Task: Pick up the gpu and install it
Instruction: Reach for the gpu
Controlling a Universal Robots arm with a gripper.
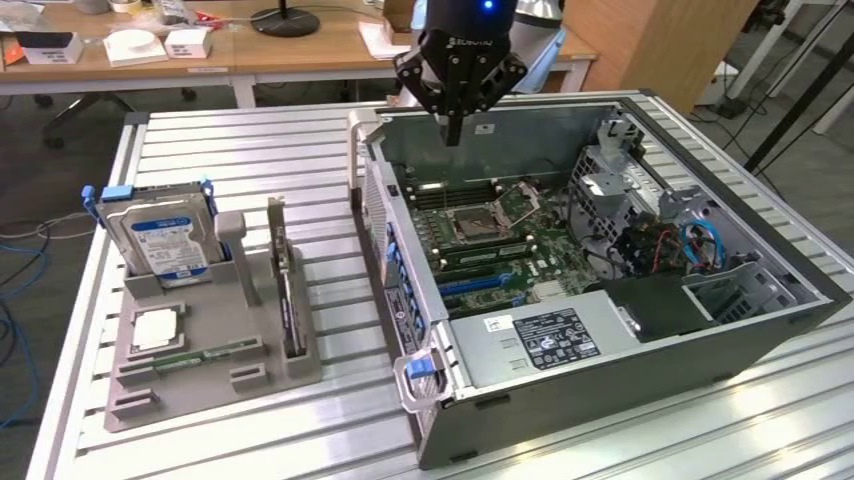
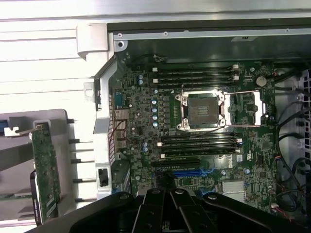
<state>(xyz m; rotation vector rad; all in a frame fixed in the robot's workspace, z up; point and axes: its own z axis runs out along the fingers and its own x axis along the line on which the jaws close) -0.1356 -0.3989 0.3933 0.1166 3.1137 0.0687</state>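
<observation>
The fingers (image 1: 454, 128) are clenched tight together and grasp nothing. They point straight down from the black gripper (image 1: 454, 135), whose body carries a pale line of lettering too small to read. The arm hangs upright over the inside of the open computer case (image 1: 774, 300), with the fingertips just above the level of the rim.

In the wrist view the gripper (image 2: 167, 194) looks down on the motherboard (image 2: 146, 160) and its bare processor socket (image 2: 204, 109).

The power supply inside the case bears a black-and-white label (image 1: 547, 338) with unreadable print.

The gpu (image 1: 284, 290) is well apart from the fingers. It stands on edge in a slot of the grey holder (image 1: 200, 385) on the slatted tabletop (image 1: 240, 140), towards the exterior view's left of the case. In the wrist view it is the green card (image 2: 46, 172).

A hard drive (image 1: 167, 245) with a blue-and-white label stands upright beside it; its text is illegible.
</observation>
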